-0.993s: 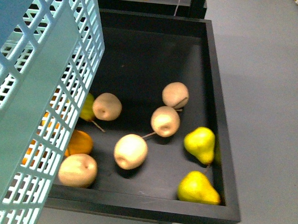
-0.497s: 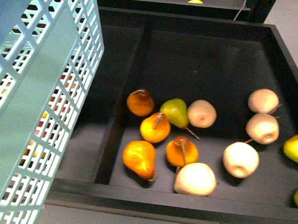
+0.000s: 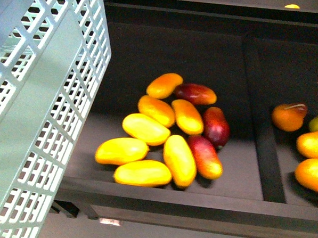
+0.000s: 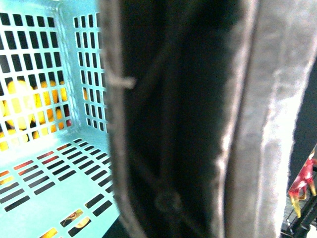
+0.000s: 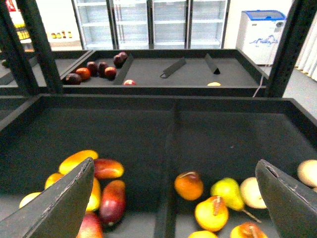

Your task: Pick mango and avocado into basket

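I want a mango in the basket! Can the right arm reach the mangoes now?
Probably yes. The right tool is open, and the mangoes lie uncovered in the tray, nothing over them. It seems aimed at the divider, so must shift sideways.

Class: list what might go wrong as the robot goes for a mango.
1. The mangoes lie touching in a heap, so the open right gripper may nudge neighbours or pinch two.
2. Pears sit across the divider; a drift could grab the wrong fruit.
3. No avocado is in view.
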{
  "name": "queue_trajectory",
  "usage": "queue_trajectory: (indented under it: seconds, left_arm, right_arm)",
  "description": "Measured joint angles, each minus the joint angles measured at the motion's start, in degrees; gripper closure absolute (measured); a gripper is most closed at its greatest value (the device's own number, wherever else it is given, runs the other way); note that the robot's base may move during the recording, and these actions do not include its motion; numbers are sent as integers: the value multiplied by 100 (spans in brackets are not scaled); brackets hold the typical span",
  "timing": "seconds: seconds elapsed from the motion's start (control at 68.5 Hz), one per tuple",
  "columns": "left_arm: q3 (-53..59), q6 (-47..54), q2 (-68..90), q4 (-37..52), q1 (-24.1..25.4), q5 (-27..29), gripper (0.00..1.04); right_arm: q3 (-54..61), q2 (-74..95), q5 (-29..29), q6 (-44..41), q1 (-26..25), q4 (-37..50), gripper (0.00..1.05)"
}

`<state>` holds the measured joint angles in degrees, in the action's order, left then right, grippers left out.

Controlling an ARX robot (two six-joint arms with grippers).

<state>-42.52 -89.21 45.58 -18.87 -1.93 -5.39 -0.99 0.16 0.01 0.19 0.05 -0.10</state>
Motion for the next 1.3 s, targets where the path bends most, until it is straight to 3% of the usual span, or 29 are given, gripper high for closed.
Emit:
queue_trajectory:
  seconds: [1.3]
  left_arm:
    - [2, 31, 7, 0, 35, 127, 91]
  right_arm:
    - [0, 0, -50, -2, -9, 2, 9]
